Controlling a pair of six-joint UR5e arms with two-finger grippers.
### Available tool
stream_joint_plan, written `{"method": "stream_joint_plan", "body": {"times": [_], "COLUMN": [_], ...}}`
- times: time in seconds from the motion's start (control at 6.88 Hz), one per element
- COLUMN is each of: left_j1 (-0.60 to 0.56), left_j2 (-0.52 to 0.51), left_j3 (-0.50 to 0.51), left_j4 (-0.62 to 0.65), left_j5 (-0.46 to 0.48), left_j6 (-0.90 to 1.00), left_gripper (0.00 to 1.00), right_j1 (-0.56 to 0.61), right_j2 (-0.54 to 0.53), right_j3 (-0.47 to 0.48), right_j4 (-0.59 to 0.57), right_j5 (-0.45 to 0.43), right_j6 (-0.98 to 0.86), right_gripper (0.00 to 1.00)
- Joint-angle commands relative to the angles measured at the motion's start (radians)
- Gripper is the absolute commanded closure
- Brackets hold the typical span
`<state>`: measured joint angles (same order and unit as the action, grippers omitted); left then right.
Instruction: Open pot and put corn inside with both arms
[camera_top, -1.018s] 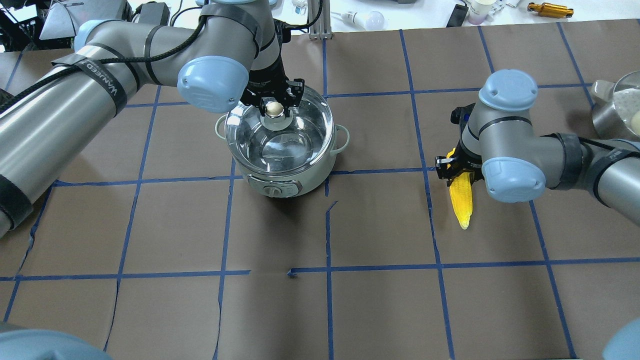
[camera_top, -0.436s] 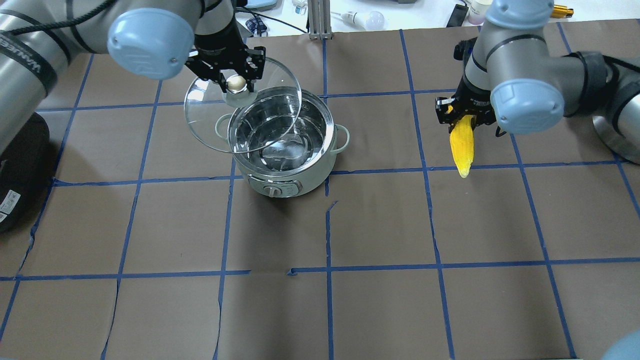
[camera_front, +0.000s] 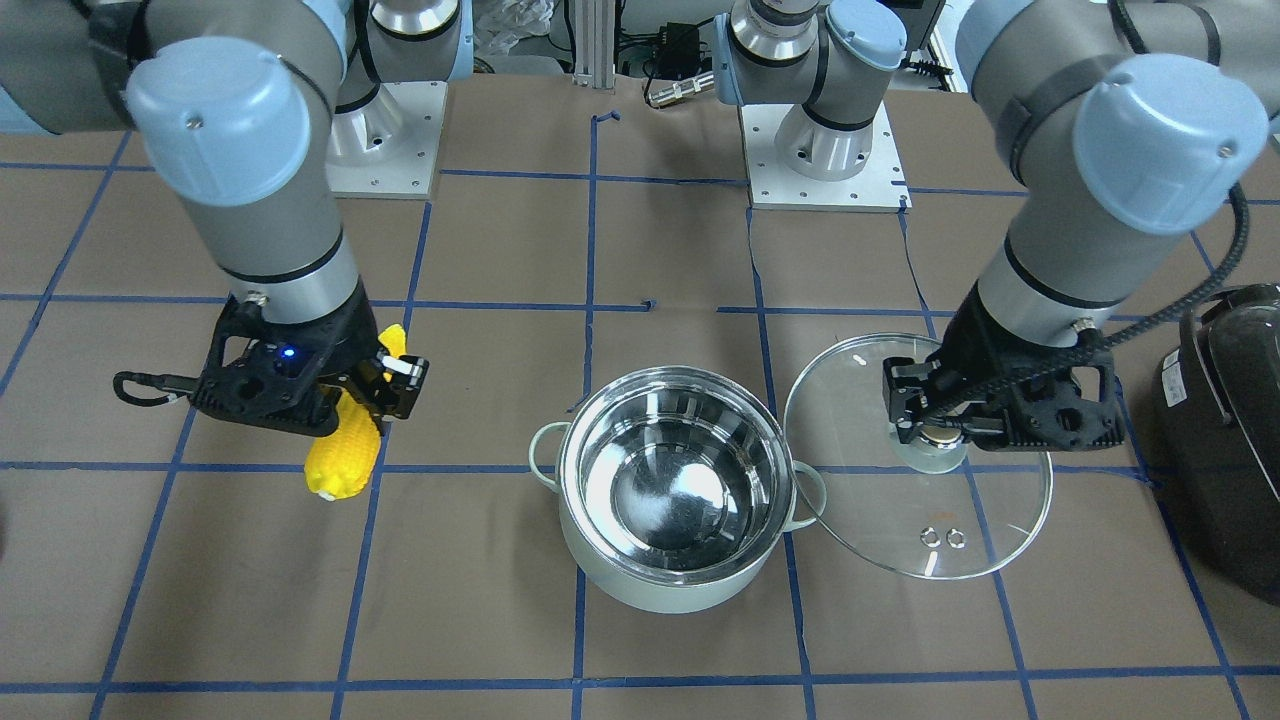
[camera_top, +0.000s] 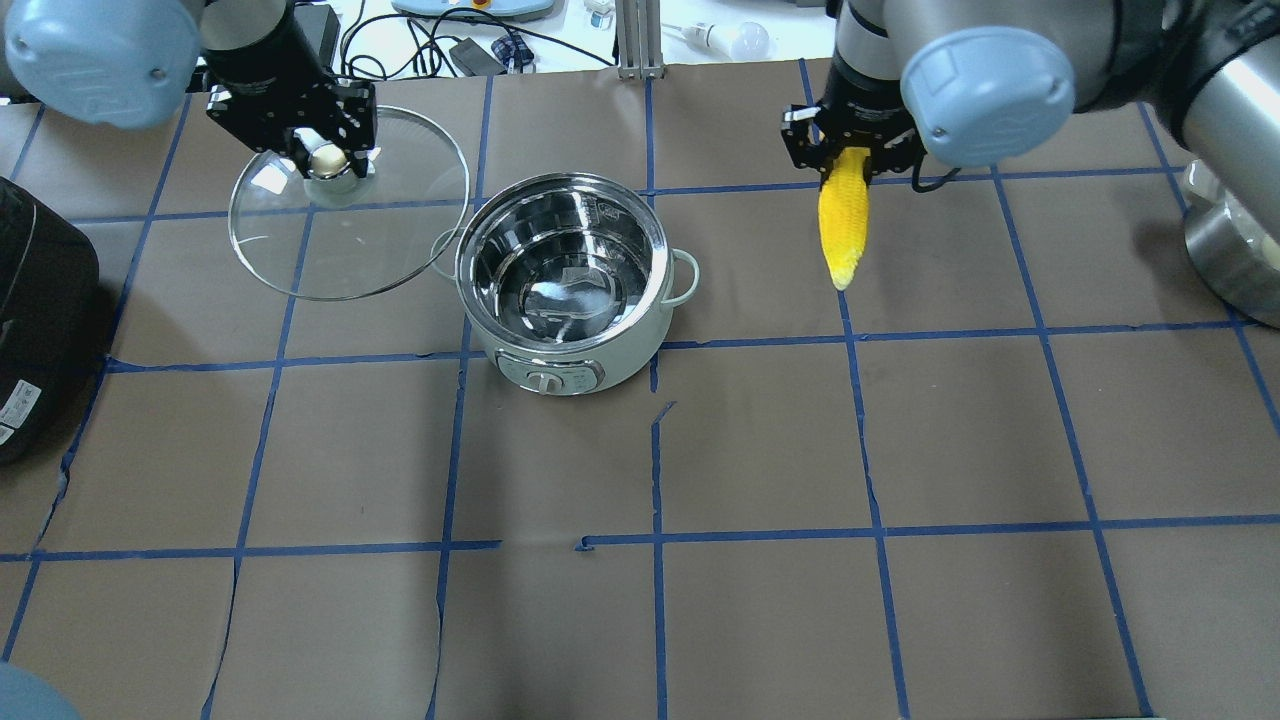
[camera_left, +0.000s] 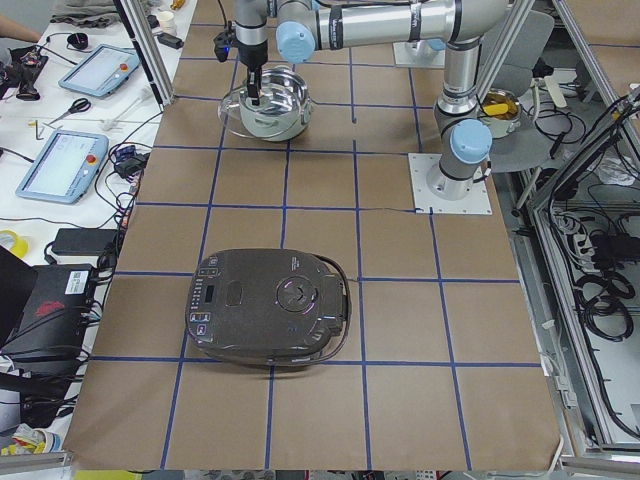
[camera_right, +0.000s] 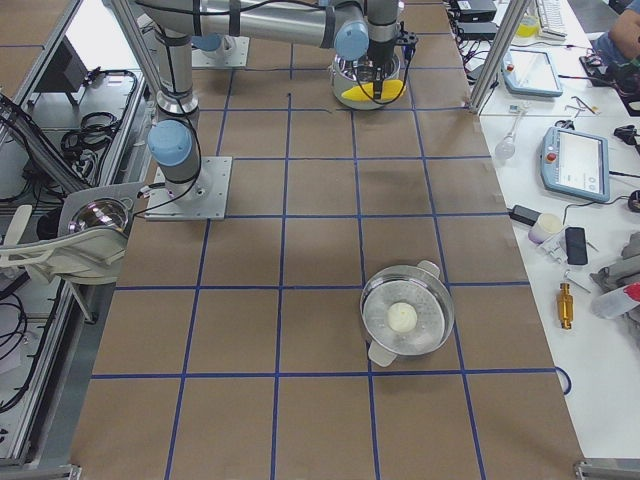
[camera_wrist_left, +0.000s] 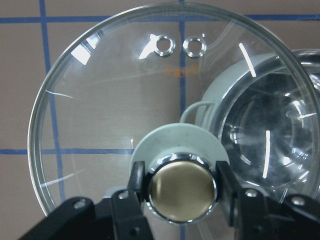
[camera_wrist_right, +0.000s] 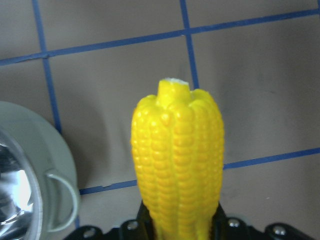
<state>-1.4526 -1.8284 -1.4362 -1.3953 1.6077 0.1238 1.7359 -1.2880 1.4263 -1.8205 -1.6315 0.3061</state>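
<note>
The scene is lit brightly and evenly from overhead. Only soft, faint shadows are cast on the table (camera_top: 760, 440), beside the pot (camera_top: 620, 355). Strong glare is thrown off the pot's steel interior, and white streaks are reflected in the lid (camera_wrist_left: 100, 115). The corn (camera_wrist_right: 177, 165) is rendered sharp and vividly saturated close up. Fine detail is lost in the small side views.

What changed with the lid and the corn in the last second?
The left gripper lifted the glass lid off the pot and carried it to the robot's left. The right gripper raised the corn off the table and brought it nearer the pot, held level. Both grippers stayed shut; the pot stayed put.
</note>
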Motion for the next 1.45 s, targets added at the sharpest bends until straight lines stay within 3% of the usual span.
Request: {"method": "stream_joint_plan", "body": {"times": [0.0, 0.29, 0.58, 0.73, 0.87, 1.31], "left_j1": [0.145, 0.205, 0.225, 0.271, 0.287, 0.278], "left_j2": [0.0, -0.018, -0.037, -0.052, -0.063, -0.094], "left_j3": [-0.105, -0.225, -0.337, -0.358, -0.368, -0.366], "left_j4": [0.077, 0.244, 0.405, 0.426, 0.446, 0.446], "left_j5": [-0.006, -0.002, 0.0, -0.005, -0.006, -0.009], "left_j6": [0.181, 0.302, 0.342, 0.365, 0.364, 0.373], "left_gripper": [0.7, 0.75, 0.76, 0.76, 0.77, 0.77], "right_j1": [0.179, 0.287, 0.312, 0.318, 0.318, 0.318], "right_j2": [0.134, 0.298, 0.352, 0.358, 0.355, 0.351], "right_j3": [-0.192, -0.352, -0.366, -0.356, -0.325, -0.317], "right_j4": [0.015, 0.013, 0.009, 0.007, 0.0, -0.03], "right_j5": [-0.01, -0.014, -0.011, -0.011, -0.01, -0.005], "right_j6": [0.109, 0.127, 0.105, 0.094, 0.082, 0.084], "right_gripper": [1.0, 1.0, 1.0, 0.81, 0.01, 0.0]}}
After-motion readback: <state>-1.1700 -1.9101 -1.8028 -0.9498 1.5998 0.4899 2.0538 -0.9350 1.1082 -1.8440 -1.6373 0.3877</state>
